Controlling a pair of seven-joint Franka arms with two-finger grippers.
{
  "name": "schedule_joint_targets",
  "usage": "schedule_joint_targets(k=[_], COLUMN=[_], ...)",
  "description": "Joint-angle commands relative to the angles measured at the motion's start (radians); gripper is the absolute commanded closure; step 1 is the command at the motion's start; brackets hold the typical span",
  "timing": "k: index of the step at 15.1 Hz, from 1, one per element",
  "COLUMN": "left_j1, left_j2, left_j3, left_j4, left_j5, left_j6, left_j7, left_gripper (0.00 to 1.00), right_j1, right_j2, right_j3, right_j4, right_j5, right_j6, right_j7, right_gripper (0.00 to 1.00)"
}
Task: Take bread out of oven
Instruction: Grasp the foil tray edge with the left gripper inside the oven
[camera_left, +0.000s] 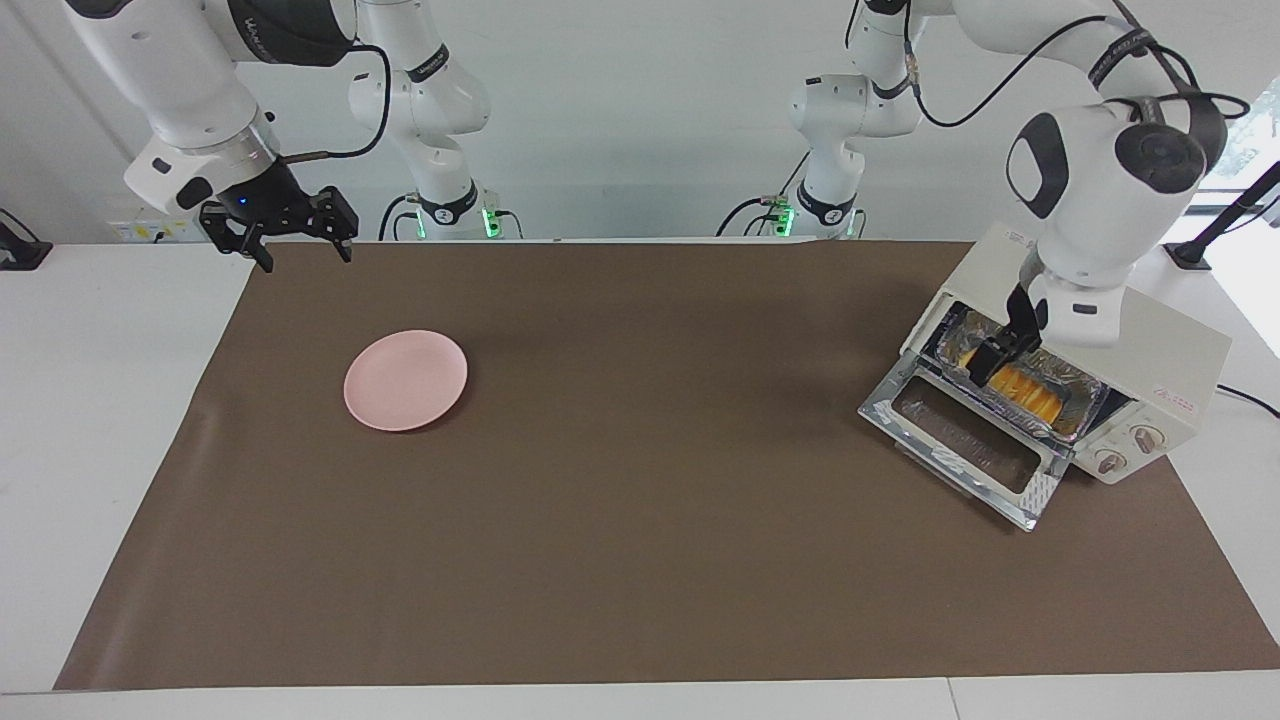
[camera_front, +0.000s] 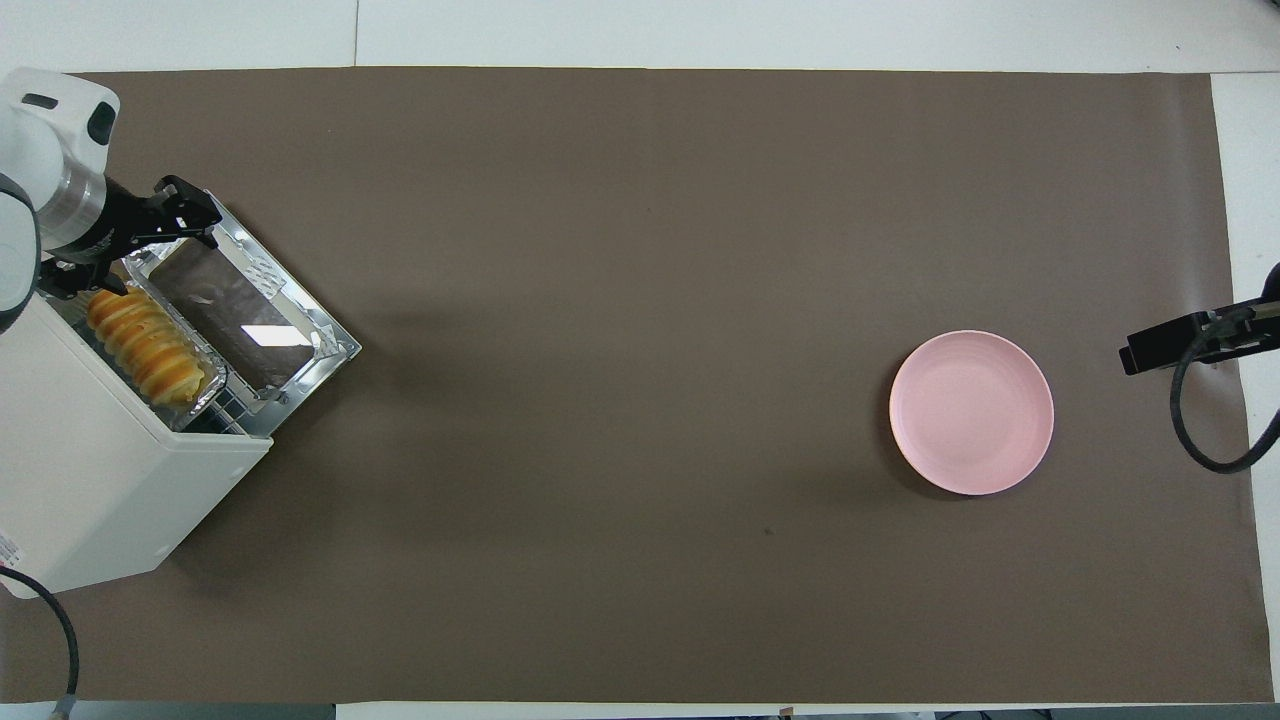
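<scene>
The oven (camera_left: 1160, 335) (camera_front: 90, 480) stands at the left arm's end of the table with its glass door (camera_left: 960, 440) (camera_front: 250, 325) dropped open. Inside, the yellow-orange ridged bread (camera_left: 1035, 390) (camera_front: 150, 345) lies in a crinkled foil tray (camera_left: 1088, 402) (camera_front: 207, 393) on the rack. My left gripper (camera_left: 990, 368) (camera_front: 150, 250) is open, low at the oven's mouth, over the end of the tray and bread farther from the robots. Whether it touches them I cannot tell. My right gripper (camera_left: 295, 248) waits open above the mat's edge at the right arm's end.
A round pink plate (camera_left: 405, 380) (camera_front: 970, 412) lies on the brown mat (camera_left: 640, 560) toward the right arm's end. The oven's two knobs (camera_left: 1130, 450) face away from the robots. A black cable (camera_front: 1200, 440) loops by the right gripper.
</scene>
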Motion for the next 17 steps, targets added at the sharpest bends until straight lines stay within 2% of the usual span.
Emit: schedule_joint_targets(k=[1, 9, 13, 14, 17], left_j1=[0.002, -0.001, 0.002, 0.004, 0.004], left_j2=[-0.038, -0.085, -0.100, -0.102, -0.100], left_j3=[0.003, 0.003, 0.003, 0.003, 0.003], left_j4=[-0.099, -0.263, -0.308, -0.320, -0.333], left_j5=[0.031, 0.059, 0.060, 0.060, 0.060], left_j6=[0.065, 0.142, 0.193, 0.197, 0.210], left_j7=[-0.031, -0.074, -0.096, -0.097, -0.104], left_gripper=[0.00, 0.00, 0.00, 0.06, 0.55], right_j1=[-0.006, -0.006, -0.006, -0.006, -0.006], right_j2=[-0.014, -0.014, -0.014, -0.014, -0.014], right_j3=[0.004, 0.004, 0.004, 0.004, 0.004], right_j4=[-0.015, -0.015, -0.015, -0.015, -0.015], right_j5=[0.000, 0.000, 0.000, 0.000, 0.000], right_j6=[0.003, 0.003, 0.003, 0.003, 0.003], right_j7=[-0.013, -0.014, -0.013, -0.013, -0.014], right_gripper=[0.00, 0.00, 0.00, 0.00, 0.00])
